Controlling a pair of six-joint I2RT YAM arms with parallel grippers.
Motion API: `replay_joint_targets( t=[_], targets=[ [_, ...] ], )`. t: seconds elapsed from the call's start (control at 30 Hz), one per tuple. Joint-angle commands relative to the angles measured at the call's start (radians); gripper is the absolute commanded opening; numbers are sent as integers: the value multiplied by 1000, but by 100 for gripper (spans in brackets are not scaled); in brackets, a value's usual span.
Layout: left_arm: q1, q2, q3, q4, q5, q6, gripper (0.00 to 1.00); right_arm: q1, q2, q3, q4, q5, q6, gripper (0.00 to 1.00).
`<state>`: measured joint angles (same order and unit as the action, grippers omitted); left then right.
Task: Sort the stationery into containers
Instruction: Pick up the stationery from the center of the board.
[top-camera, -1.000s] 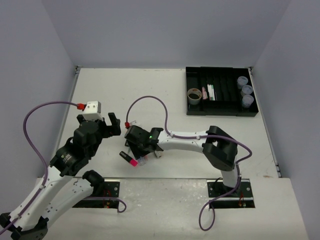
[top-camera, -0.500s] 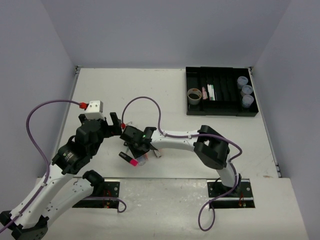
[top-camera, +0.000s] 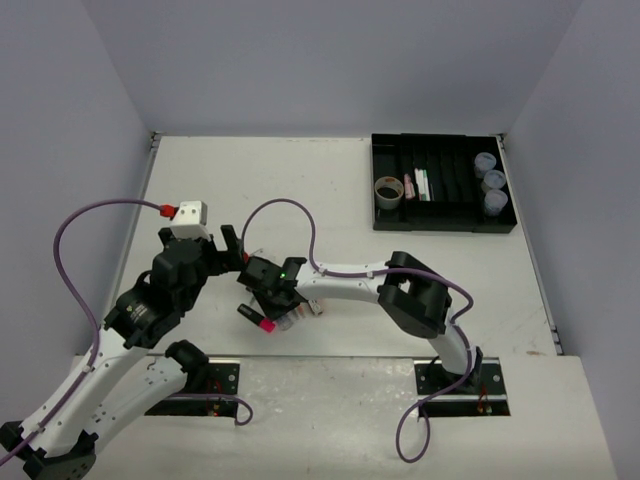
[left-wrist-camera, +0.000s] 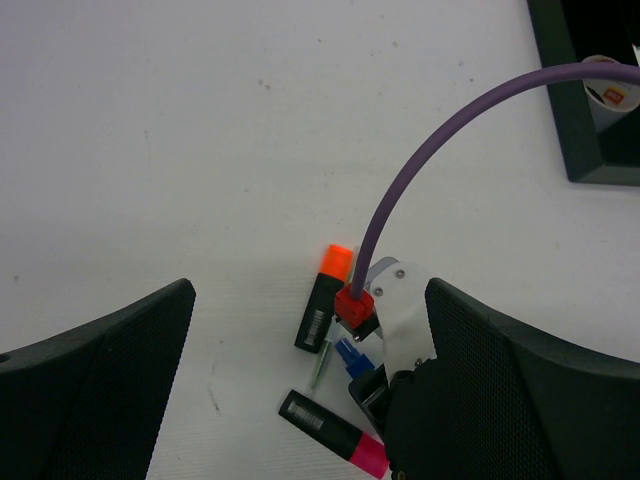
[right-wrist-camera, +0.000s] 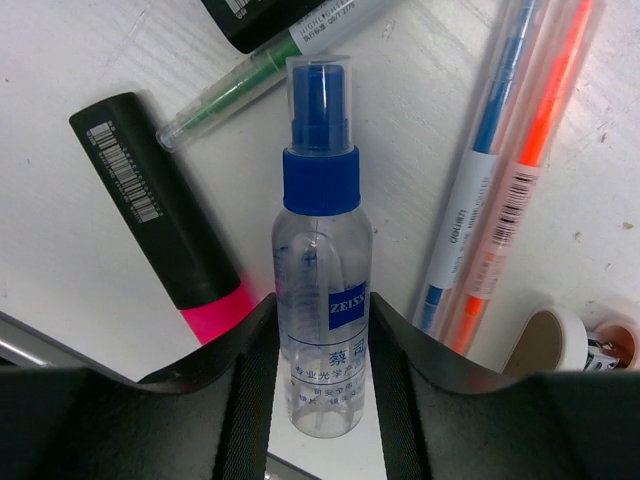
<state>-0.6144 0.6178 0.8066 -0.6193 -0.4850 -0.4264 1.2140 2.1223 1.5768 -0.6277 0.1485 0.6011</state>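
The unsorted cluster lies on the table near its front edge, left of centre, under your right arm's wrist. At its middle a clear bottle with a blue spray head lies flat. To one side of it lies a black-bodied pink highlighter, close but apart. A green pen runs past the bottle's cap end. On the other side a blue pen and an orange pen lie side by side, touching along their length. From the left wrist you also see an orange highlighter just beside the right wrist.

Your right gripper is down on the cluster. Its jaws stand narrow, one on each side of the bottle's body and touching it. The bottle rests on the table.

The tray sits at the far right corner, well apart from the cluster. It holds a tape roll at its left end, a few pens in the slots next to that, and three tubs in a row at its right end. What the middle slots contain cannot be told.

Your left gripper hangs above the table just beside the cluster, jaws wide, holding nothing. A purple cable arcs up from the right wrist across the left camera's view.
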Motion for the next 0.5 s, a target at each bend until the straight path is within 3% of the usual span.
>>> replay_joint_targets(
  t=[0.0, 0.23, 0.47],
  targets=[
    [5, -3, 10, 18, -1, 8, 100, 13, -2, 22, -10, 22, 4, 32],
    [5, 2, 11, 18, 0, 8, 100, 13, -74, 20, -9, 53, 8, 12],
    [5, 2, 11, 17, -3, 8, 100, -27, -244, -13, -11, 89, -14, 4]
  ],
)
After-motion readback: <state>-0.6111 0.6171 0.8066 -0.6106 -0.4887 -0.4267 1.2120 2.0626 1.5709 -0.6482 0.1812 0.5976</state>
